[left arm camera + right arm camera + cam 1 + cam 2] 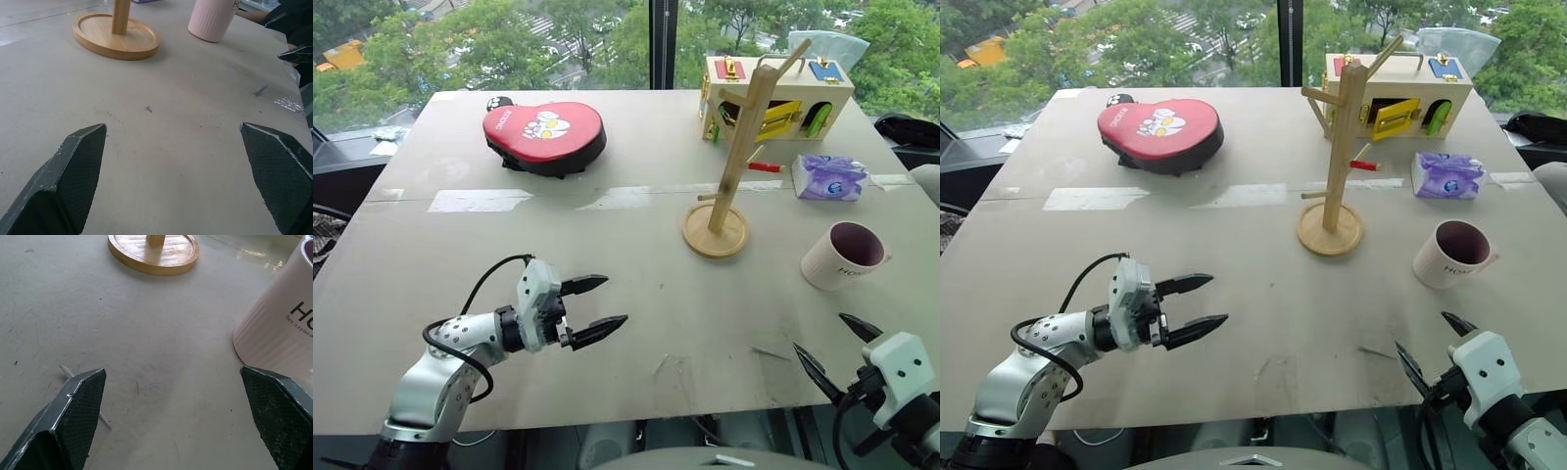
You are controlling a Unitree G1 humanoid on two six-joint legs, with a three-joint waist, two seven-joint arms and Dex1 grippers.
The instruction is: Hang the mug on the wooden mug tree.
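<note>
One mug. One mug tree. One red pad. One toy box. One tissue pack. Two grippers, left and right.

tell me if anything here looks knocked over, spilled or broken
Nothing stands out. The mug sits upright on the table, the mug tree stands straight on its base, and nothing is spilled. Only faint scuffs mark the tabletop.

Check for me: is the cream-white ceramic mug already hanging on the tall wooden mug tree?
No, the cream-white ceramic mug stands upright on the table, apart from the tall wooden mug tree.
</note>
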